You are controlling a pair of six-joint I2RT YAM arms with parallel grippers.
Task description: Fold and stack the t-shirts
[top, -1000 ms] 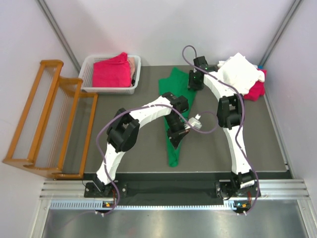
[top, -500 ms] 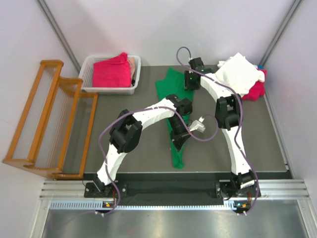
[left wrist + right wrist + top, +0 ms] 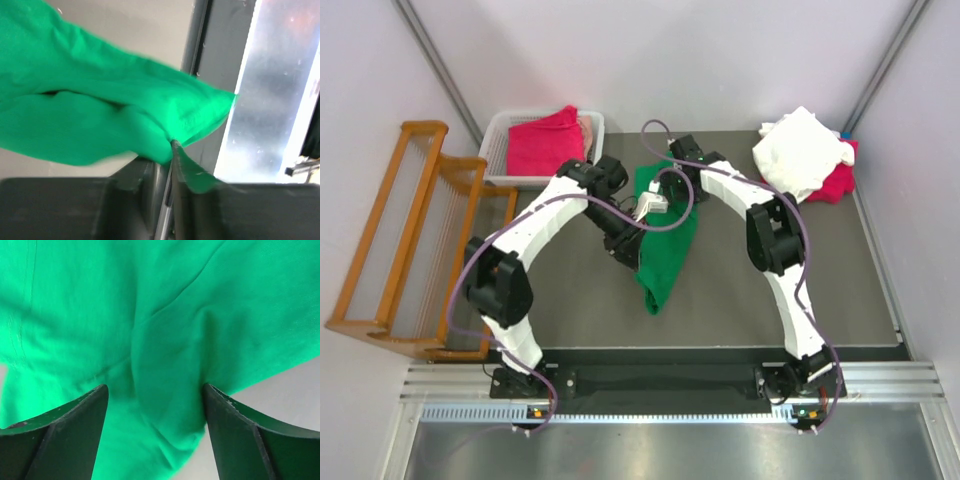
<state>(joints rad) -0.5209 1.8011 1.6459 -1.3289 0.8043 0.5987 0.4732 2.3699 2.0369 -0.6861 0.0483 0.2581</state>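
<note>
The bright green t-shirt (image 3: 670,240) lies bunched on the dark table, its narrow end pointing at the near edge. My left gripper (image 3: 625,252) sits at the shirt's left edge. In the left wrist view that gripper (image 3: 172,150) is opening around a pinched fold of the green t-shirt (image 3: 100,110). My right gripper (image 3: 672,172) hovers over the shirt's far end. It is open (image 3: 155,405), its fingers wide apart over a ridge of green cloth (image 3: 165,330). A white t-shirt (image 3: 802,150) lies on a crimson t-shirt (image 3: 835,186) at the back right.
A white slatted basket (image 3: 500,128) at the back left holds a pinkish red t-shirt (image 3: 544,146). An orange wooden rack (image 3: 420,240) stands along the left side. Purple cables loop off both arms above the green shirt.
My left arm has swung left and pulled the green shirt left with it. The right gripper has moved left along the shirt's far end and opened wider, and the shirt now lies broader.
</note>
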